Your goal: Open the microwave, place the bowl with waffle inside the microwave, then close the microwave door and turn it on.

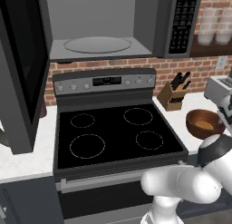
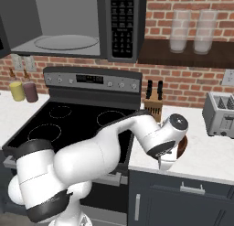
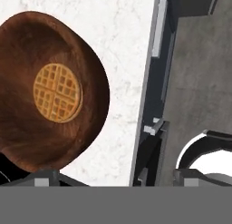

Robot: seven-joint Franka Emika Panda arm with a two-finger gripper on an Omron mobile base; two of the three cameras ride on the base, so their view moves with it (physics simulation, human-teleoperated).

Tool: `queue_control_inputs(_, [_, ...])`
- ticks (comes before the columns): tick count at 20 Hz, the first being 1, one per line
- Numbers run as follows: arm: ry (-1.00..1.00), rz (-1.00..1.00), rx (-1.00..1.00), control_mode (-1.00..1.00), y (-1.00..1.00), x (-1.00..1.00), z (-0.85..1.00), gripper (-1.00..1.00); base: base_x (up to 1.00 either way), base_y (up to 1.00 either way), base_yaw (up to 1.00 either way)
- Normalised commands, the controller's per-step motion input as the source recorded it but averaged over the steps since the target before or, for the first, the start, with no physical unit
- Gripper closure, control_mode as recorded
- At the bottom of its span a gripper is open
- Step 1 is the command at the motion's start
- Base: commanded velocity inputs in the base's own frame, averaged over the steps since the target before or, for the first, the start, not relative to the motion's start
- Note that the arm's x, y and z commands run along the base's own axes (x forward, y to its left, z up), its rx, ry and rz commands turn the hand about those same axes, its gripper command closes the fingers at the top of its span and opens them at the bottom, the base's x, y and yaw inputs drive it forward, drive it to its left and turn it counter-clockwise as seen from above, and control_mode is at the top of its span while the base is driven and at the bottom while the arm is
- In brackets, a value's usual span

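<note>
A: What is seen at the far left?

B: The large dark grey microwave door with its black glass window (image 1: 20,69) is swung wide open; its upper and left edges are cut off by the left base view. Beside it, the wide dark grey microwave with a light grey interior (image 1: 99,48) is shown open, and a round glass turntable (image 1: 97,44) is seen on its floor. The top of the cavity is cropped.

A: And further right?

B: The black keypad strip (image 1: 182,21) is visible, though its buttons cannot be read. Below, a black-topped stove with a silver knob panel (image 1: 113,132) is set between two stretches of white marbled surface (image 1: 174,114). A wooden knife block with dark handles (image 1: 173,96) is stood near the brick wall.

A: Where is the bowl?

B: The round reddish-brown wooden-looking bowl (image 1: 205,123) is rested on the surface right of the stove, with a round golden waffle (image 3: 58,92) lying inside. In the right base view it is almost wholly hidden behind the arm's wrist.

A: What of the tool?

B: The tool (image 3: 115,175) is held spread wide and nothing is gripped. One dark fingertip (image 3: 43,177) is seen at the bowl's near edge; whether it is touched cannot be told. The other is placed beyond the surface's edge, over the grey floor by the robot's white base.

A: Anything at the far right?

B: A silver toaster (image 2: 220,114) is partly cut off.
</note>
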Motion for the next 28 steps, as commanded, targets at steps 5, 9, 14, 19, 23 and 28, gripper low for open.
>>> queue_control_inputs(5, [0.00, 0.00, 0.00, -1.00, -0.13, 0.31, -0.21, -1.00, 0.00, 0.00, 0.00])
queue_control_inputs(9, [0.02, 0.00, 0.00, -1.00, -0.18, 0.34, -0.31, -1.00, 0.00, 0.00, 0.00])
queue_control_inputs(14, [0.03, 0.00, 0.00, -1.00, -0.15, 0.30, -0.37, -1.00, 0.00, 0.00, 0.00])
queue_control_inputs(19, [0.01, 0.00, 0.00, -1.00, -0.17, 0.31, -0.19, -1.00, 0.00, 0.00, 0.00])
queue_control_inputs(23, [0.02, 0.00, 0.00, -1.00, -0.11, 0.32, -0.21, -1.00, 0.00, 0.00, 0.00])
queue_control_inputs(28, [0.04, 0.00, 0.00, -1.00, 0.00, 0.20, -0.43, -1.00, 0.00, 0.00, 0.00])
